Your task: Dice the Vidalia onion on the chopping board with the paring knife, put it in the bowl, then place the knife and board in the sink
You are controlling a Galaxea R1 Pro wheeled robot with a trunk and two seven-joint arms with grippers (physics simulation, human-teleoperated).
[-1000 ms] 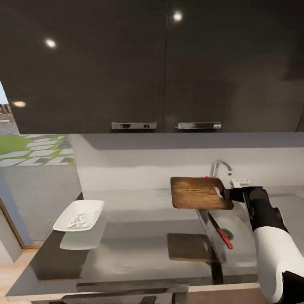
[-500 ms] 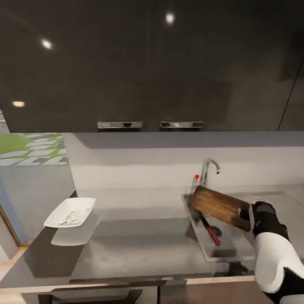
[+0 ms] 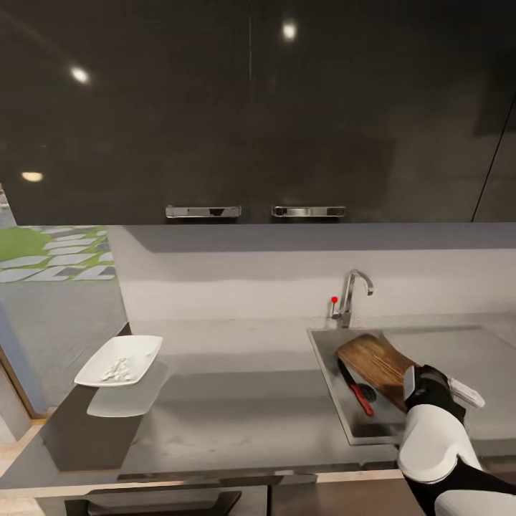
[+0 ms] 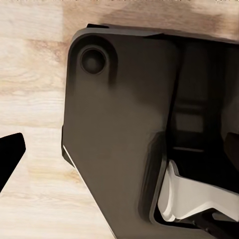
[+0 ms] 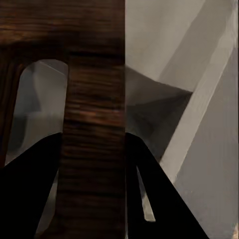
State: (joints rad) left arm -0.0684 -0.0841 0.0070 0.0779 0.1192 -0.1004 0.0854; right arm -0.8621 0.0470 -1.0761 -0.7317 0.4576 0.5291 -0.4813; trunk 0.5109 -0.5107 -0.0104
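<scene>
My right fingers (image 5: pixel 92 199) clamp the chopping board (image 3: pixel 376 365), tilted into the sink (image 3: pixel 326 373) just beyond them; the paring knife (image 3: pixel 356 390) lies there; dice sit in the bowl (image 3: pixel 120 360); only release remains.

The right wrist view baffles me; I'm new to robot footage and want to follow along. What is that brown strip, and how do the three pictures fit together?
These are simulator renders of a two-armed wheeled robot in a kitchen. The head view looks down from its head over a grey countertop. The wrist views come from cameras beside each gripper. The brown strip is the chopping board, seen close up, with the right gripper clamped on it. In the head view the board leans tilted into the sink, beside the paring knife lying in the basin. At the counter's left end stands a white bowl holding pale diced pieces. The left wrist view looks at wood floor and a dark part of the robot.
</scene>
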